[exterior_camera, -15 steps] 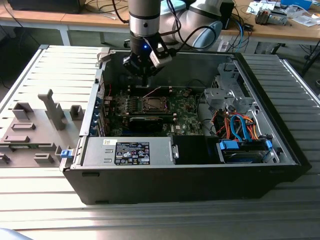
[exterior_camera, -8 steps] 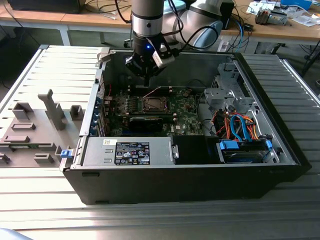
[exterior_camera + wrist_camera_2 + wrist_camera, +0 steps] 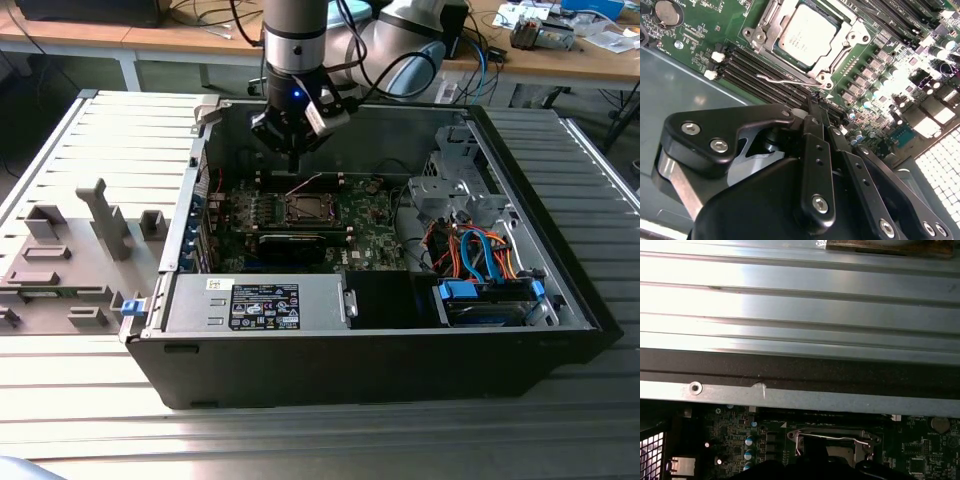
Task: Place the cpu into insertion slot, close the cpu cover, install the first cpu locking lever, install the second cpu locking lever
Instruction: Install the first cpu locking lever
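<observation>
In the second wrist view the cpu (image 3: 807, 32), a square chip with a silvery top, lies flat in the insertion slot (image 3: 758, 36). The cpu cover (image 3: 839, 50) frames it and lies down over its edges. One thin wire locking lever (image 3: 782, 78) stands loose beside the socket, over the black memory slots. My gripper (image 3: 813, 102) hovers above that lever, its fingers together with nothing between them. In the exterior view the gripper (image 3: 293, 152) hangs over the socket (image 3: 305, 208) inside the open case. The first wrist view has the socket (image 3: 832, 446) and a lever wire (image 3: 840, 438).
The open computer case (image 3: 560, 330) lies on a slatted metal table. A silver-grey power supply (image 3: 265, 305) sits in front, a drive cage with blue and orange cables (image 3: 480, 255) at the exterior view's right. A grey fixture (image 3: 70, 260) stands at the exterior view's left.
</observation>
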Controlling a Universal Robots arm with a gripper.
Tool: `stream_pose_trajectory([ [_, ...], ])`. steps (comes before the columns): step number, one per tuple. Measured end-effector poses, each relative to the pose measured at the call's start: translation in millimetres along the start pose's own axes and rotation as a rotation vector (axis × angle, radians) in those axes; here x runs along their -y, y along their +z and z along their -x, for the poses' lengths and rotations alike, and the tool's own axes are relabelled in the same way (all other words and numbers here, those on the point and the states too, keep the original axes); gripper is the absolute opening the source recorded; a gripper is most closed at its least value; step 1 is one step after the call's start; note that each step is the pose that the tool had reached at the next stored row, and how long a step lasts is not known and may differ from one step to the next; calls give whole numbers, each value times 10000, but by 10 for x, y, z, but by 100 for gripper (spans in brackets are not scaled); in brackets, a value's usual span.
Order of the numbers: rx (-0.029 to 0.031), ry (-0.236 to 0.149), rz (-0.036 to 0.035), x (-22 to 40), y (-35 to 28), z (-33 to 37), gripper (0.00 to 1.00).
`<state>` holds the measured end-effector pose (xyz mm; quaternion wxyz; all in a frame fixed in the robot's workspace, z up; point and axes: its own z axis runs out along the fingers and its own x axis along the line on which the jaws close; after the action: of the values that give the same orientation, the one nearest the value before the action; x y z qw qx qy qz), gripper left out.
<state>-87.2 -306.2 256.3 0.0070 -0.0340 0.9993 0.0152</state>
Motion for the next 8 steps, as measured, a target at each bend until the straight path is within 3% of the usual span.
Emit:
stream_pose_trajectory([
  [8, 1, 0, 0, 5, 1, 73, 11],
])
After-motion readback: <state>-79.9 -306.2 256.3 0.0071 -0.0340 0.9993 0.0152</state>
